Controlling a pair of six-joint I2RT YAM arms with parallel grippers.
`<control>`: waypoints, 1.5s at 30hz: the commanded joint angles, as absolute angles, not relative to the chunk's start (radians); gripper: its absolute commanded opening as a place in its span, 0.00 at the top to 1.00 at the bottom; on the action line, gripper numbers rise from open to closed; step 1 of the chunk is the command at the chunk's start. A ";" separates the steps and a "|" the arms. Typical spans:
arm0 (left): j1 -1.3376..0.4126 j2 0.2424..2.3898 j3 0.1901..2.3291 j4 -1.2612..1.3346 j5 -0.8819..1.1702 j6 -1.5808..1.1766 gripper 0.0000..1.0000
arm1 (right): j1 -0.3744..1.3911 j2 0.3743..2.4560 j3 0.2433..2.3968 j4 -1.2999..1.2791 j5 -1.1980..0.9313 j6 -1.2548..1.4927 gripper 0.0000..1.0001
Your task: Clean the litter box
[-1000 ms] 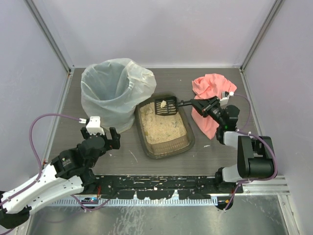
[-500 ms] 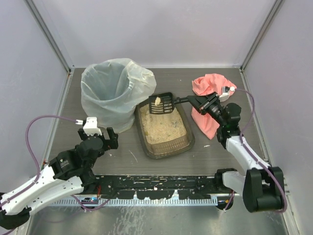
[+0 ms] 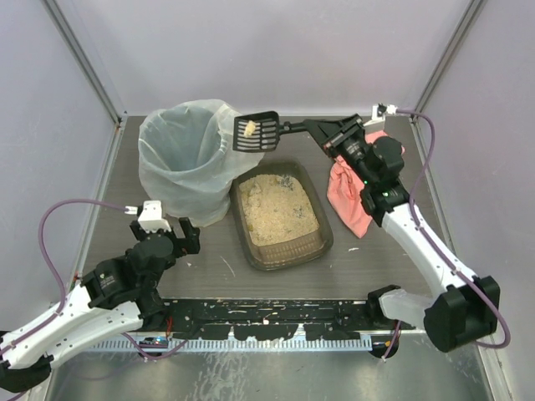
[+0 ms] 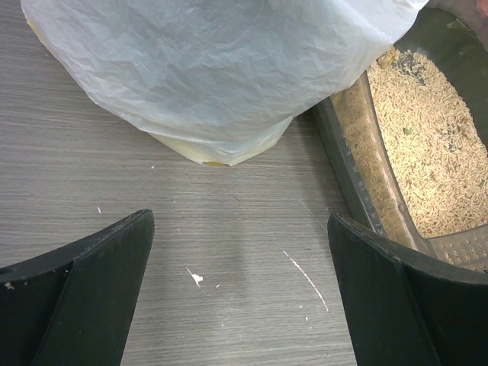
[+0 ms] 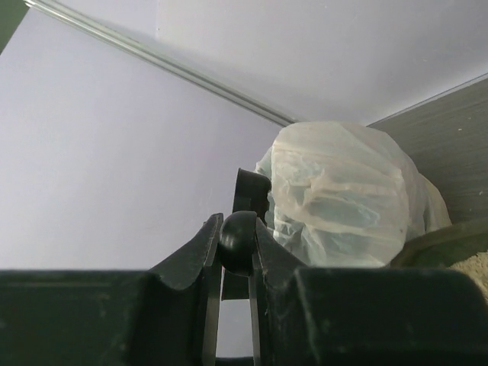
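The litter box (image 3: pixel 320 248), a shallow dark tray of tan litter, lies mid-table; its left wall (image 4: pixel 358 164) shows in the left wrist view. My right gripper (image 3: pixel 316 128) is shut on the handle of a black slotted scoop (image 3: pixel 256 133), held in the air level with the right rim of the bag-lined bin (image 3: pixel 191 154). A pale clump (image 3: pixel 249 127) rests in the scoop. In the right wrist view the scoop handle (image 5: pixel 238 242) is pinched between the jaws, the bin (image 5: pixel 343 198) beyond it. My left gripper (image 3: pixel 175 238) is open above bare table, in front of the bin.
A pink cloth (image 3: pixel 349 189) lies right of the litter box, under my right arm. Pale walls close in the back and both sides. Small white specks (image 4: pixel 195 277) and a scratch mark the table between my left fingers.
My right arm has lifted the scoop with the clump out of the litter box and carried it up and left to the bin's rim. The left gripper has barely moved.
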State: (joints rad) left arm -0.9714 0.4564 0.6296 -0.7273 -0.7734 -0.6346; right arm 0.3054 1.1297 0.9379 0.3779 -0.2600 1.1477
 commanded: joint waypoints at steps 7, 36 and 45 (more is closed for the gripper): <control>-0.974 0.359 0.599 -0.692 -0.786 -0.606 0.02 | 0.508 1.421 1.313 0.422 -0.123 0.912 0.99; -0.975 0.335 0.586 -0.686 -0.762 -0.606 0.02 | 0.694 1.641 1.670 0.486 -0.280 0.074 0.99; -0.974 0.352 0.588 -0.683 -0.772 -0.608 0.02 | 0.692 1.359 1.393 0.472 -0.200 0.095 0.99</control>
